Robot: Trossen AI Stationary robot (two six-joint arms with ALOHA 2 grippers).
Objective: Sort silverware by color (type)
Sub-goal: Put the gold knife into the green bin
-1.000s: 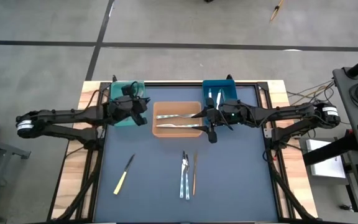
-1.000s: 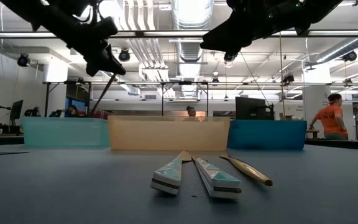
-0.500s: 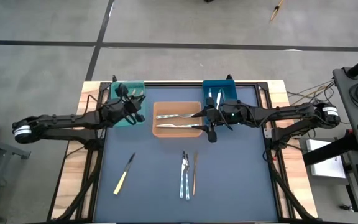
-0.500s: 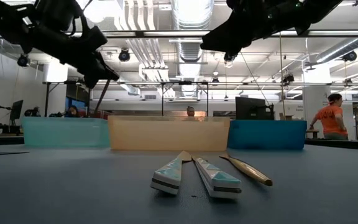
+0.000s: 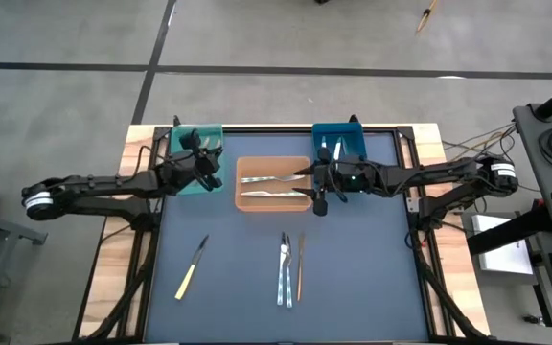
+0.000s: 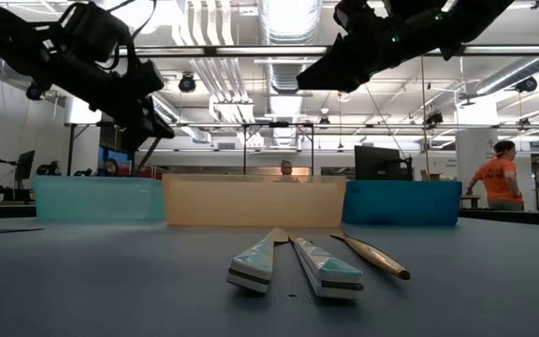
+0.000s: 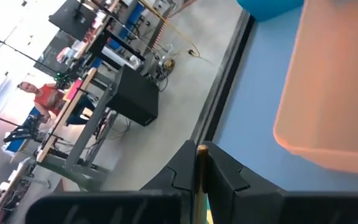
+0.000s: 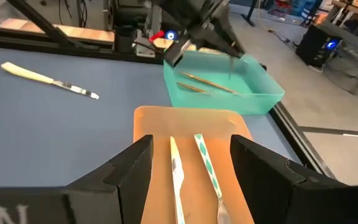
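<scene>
table (image 5: 372, 268) | teal bin (image 5: 195, 144), orange bin (image 5: 274, 199), blue bin (image 5: 338, 136) | loose silverware (image 5: 286, 271)

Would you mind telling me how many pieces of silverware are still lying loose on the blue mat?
4: a cream-handled knife at the left, and at the centre two patterned-handled pieces side by side, with a bronze piece just to their right.

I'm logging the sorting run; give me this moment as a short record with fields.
left claw: shut on a gold utensil, above the teal bin
right claw: open, empty, over the orange bin's edge
orange bin: two patterned-handle pieces
blue bin: silver pieces
mat: yellow-handled knife, two patterned pieces, one gold piece
</scene>
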